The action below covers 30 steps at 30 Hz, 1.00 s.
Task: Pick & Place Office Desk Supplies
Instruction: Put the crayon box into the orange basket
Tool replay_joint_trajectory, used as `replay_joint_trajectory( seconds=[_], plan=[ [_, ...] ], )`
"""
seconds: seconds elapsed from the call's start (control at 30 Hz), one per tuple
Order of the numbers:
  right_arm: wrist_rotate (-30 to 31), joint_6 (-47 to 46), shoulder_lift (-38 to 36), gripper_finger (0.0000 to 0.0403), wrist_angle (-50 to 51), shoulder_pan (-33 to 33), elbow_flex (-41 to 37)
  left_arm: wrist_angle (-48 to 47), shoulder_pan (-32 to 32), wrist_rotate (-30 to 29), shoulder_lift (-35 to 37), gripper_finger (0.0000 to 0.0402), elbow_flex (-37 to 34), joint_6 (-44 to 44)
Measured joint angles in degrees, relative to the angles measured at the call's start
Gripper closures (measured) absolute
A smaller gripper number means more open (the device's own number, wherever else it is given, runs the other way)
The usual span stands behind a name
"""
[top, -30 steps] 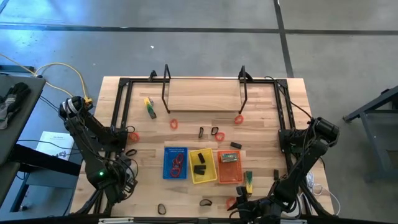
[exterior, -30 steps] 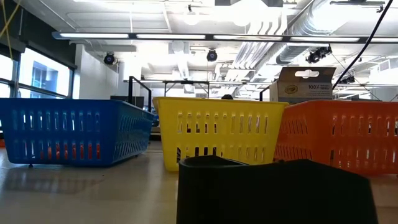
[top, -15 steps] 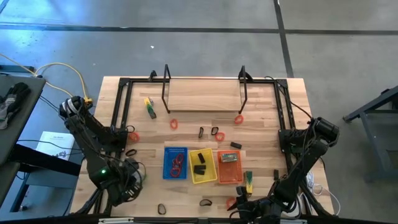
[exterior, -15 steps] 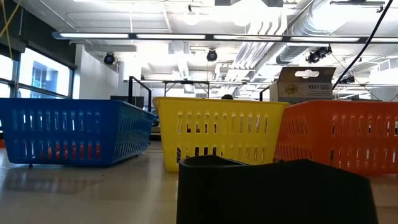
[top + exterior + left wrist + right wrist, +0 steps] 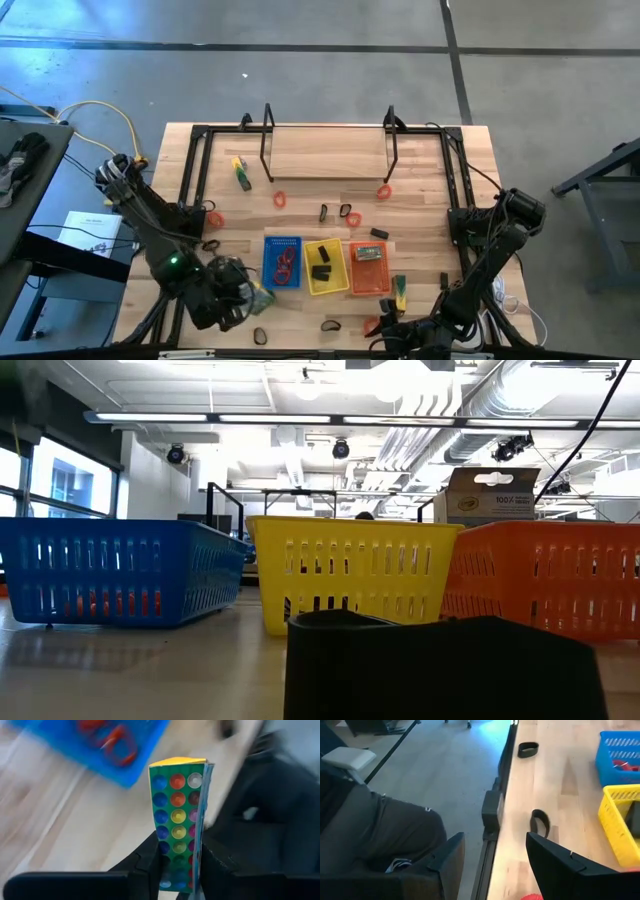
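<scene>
One green pad point(image 5: 178, 827) w/ coloured dots, yellow top, upright, pinched in left jaws, right jaws apart, empty.

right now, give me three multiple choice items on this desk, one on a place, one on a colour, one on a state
1. Where is the yellow tray?
A. between the blue tray and the orange tray
B. on the shelf at the back
C. at the table's left edge

2. What colour are the loops in the blue tray?
A. black
B. red
C. green

3. What is the left claw doing?
A. hanging open
B. shut on a dotted box
C. resting in a tray

Answers: 1 A, the high view shows blue, yellow and orange tray side by side. 2 B, red loops lie there. 3 B, the left wrist view shows the dotted box pinched.
</scene>
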State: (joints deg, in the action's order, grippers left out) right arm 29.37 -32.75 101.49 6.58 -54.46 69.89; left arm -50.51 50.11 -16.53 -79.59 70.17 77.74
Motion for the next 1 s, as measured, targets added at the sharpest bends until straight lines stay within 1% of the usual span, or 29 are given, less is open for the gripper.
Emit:
replay_joint_trajectory(
  seconds=[0.17,0.27,0.43,0.5,0.6,0.67,0.73,0.8,1.0],
  plan=[
    [5.9,0.0,0.0,0.0204,-1.3,1.7,0.0,11.2,-4.2,-1.7,-1.3,0.0309,0.0,-16.9],
    [8.7,0.0,0.7,0.0204,-4.5,3.4,0.1,16.0,-6.8,-1.4,-3.6,0.0309,0.0,-24.1],
    [9.6,2.9,2.7,0.0204,-9.2,6.2,0.0,22.4,-10.8,2.2,-8.8,0.0309,0.0,-33.5],
    [10.3,3.0,3.1,0.0204,-10.2,7.2,0.0,25.0,-11.8,2.6,-11.0,0.0309,0.0,-37.3],
    [12.1,2.8,3.3,0.0204,-10.7,8.5,0.0,31.2,-12.7,2.8,-14.1,0.0309,0.0,-43.2],
    [12.2,2.2,3.3,0.0204,-10.9,9.7,0.0,35.3,-13.1,2.9,-15.9,0.0309,0.0,-46.7],
    [11.6,2.1,3.3,0.0204,-11.3,10.8,0.0,37.7,-13.3,3.0,-17.3,0.0309,0.0,-49.9],
    [9.5,2.5,3.3,0.0204,-12.1,11.8,0.0,38.4,-13.3,2.9,-17.9,0.0309,0.0,-52.0],
    [-3.9,3.1,3.3,0.0204,-12.8,15.4,0.0,39.2,-13.1,2.9,-18.1,0.0309,0.0,-52.5]
  ],
)
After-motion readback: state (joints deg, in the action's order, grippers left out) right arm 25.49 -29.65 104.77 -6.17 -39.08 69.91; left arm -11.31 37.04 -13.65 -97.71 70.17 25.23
